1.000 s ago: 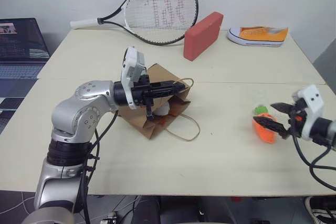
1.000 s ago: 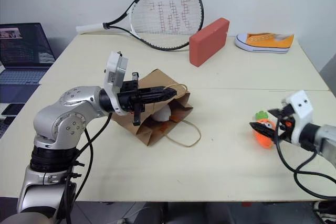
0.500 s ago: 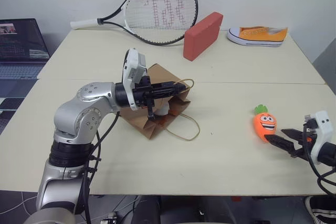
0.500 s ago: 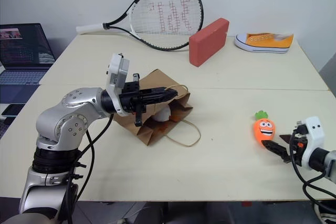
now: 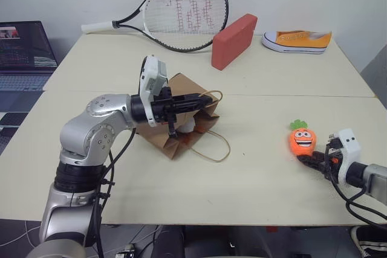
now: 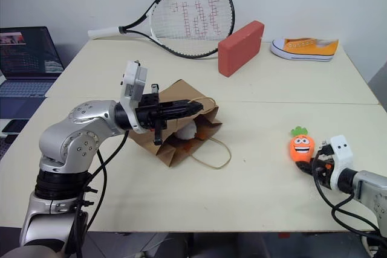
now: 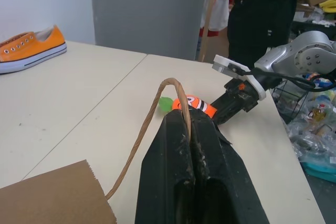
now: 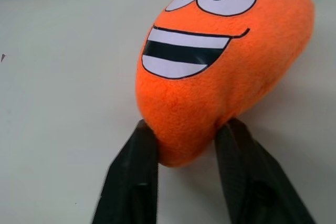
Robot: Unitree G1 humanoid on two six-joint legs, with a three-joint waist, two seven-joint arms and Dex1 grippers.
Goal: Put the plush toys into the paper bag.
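Laptop (image 5: 24,52): at the far left, beside the desk (image 5: 254,185), screen lit.
Racket (image 5: 175,10): leaning against the wall at the back of the desk, handle pointing left.
Left end effector (image 5: 202,102): fingers pressed together on a handle (image 7: 157,124) of the bag, held level above the bag's mouth, pointing right.
Bag (image 5: 175,126): brown paper, lying on its side at mid-desk under the left end effector; mouth turned right; one handle pinched up, the other loop (image 5: 211,146) lying on the desk in front.
Egg (image 6: 188,130): white plush, inside the bag's mouth, partly hidden by the paper and the left end effector.
Block (image 5: 233,40): red, behind the bag, just right of the racket head.
Shoe (image 5: 297,41): orange and white, at the back right, well apart from the toys.
Carrot (image 5: 301,139): orange plush with green top, grinning face up, on the desk near the right edge, well apart from the bag.
Right end effector (image 8: 186,174): low at the desk, its two fingers (image 8: 131,177) closed against the pointed end of the carrot, one on each side, touching the plush.
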